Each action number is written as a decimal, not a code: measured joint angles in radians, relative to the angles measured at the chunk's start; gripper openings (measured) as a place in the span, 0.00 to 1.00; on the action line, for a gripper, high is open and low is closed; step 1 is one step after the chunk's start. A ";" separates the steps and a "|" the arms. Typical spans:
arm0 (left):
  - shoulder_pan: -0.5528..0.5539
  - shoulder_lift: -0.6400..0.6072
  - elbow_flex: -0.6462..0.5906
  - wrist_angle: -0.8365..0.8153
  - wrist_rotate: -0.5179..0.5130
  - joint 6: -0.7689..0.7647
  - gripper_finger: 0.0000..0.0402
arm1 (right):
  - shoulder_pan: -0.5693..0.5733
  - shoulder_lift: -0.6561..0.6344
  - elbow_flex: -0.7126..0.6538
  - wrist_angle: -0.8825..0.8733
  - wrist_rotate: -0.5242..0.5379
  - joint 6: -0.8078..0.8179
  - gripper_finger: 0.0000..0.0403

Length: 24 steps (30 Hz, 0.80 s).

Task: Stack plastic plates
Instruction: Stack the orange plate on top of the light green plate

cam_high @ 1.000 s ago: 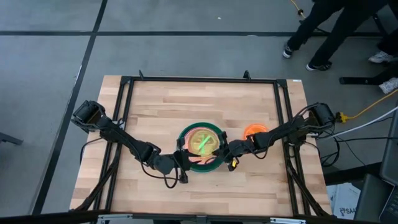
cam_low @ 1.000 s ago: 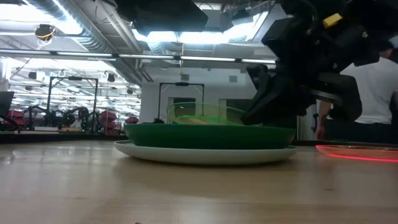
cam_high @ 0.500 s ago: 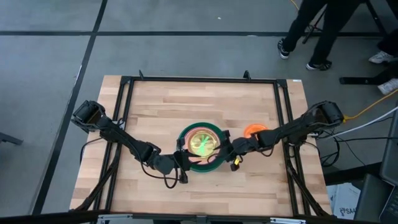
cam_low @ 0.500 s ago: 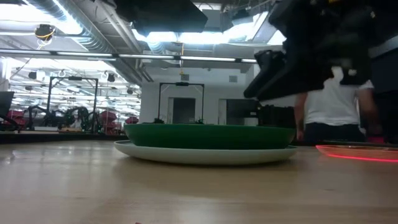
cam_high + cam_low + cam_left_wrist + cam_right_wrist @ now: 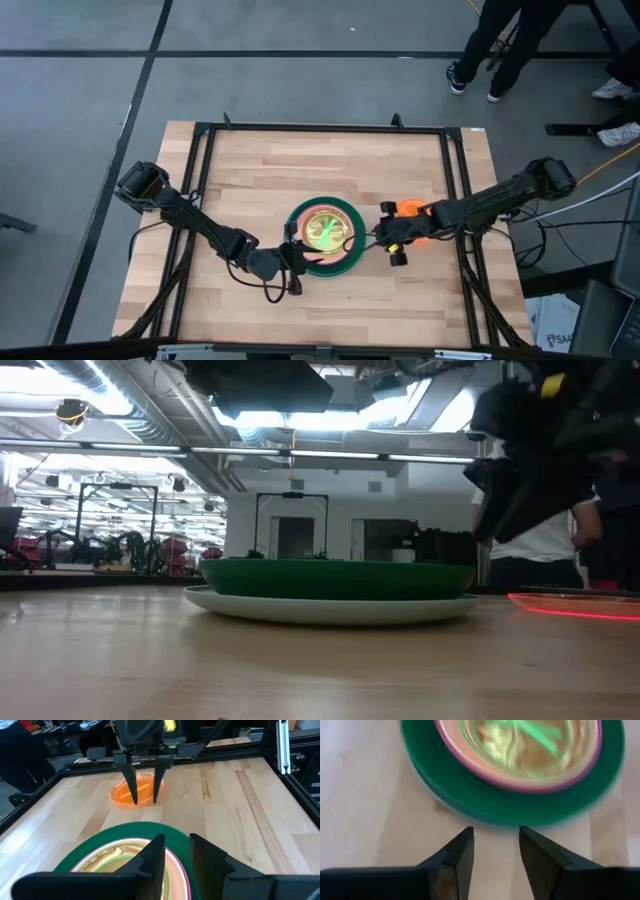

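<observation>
The stack of plastic plates sits mid-table, a dark green plate over a pale larger one, with pink and lime green plates nested inside. The right gripper hangs just right of the stack, fingers apart and empty, beside the orange plate. The left gripper hovers well above the stack's near-left rim, fingers slightly parted, holding nothing

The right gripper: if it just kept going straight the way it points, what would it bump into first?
Most likely the dark green plate at the rim of the stack; the right gripper, fingers open, points straight at it across bare table. How high it sits is unclear.
</observation>
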 joint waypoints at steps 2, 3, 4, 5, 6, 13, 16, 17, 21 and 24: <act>0.000 0.000 0.000 0.000 0.000 0.000 0.21 | -0.001 -0.001 0.000 -0.051 0.035 0.039 0.37; 0.000 0.000 0.000 0.000 0.000 0.000 0.21 | -0.001 -0.001 0.000 -0.080 0.053 0.062 0.37; 0.000 0.000 0.000 -0.002 0.000 0.000 0.21 | -0.001 -0.001 0.000 -0.102 0.065 0.086 0.37; 0.000 0.000 0.000 -0.003 0.000 0.000 0.21 | -0.001 -0.001 0.000 -0.111 0.069 0.112 0.37; 0.000 0.000 0.000 -0.003 0.000 0.000 0.21 | -0.001 -0.001 0.000 -0.122 0.069 0.135 0.37; 0.010 0.000 0.000 -0.005 -0.001 0.000 0.21 | -0.001 -0.001 0.000 -0.165 0.052 0.187 0.37; 0.010 0.000 0.000 -0.007 0.000 0.000 0.21 | -0.001 -0.002 0.000 -0.162 0.052 0.182 0.37; 0.011 0.000 0.000 -0.007 -0.001 0.000 0.21 | -0.001 -0.002 0.000 -0.158 0.052 0.180 0.37; 0.013 0.000 0.000 -0.007 0.000 0.000 0.21 | -0.001 0.004 -0.002 -0.078 0.112 0.171 0.37; 0.013 0.000 0.000 -0.007 0.000 0.000 0.21 | -0.001 0.005 -0.003 -0.037 0.101 0.139 0.37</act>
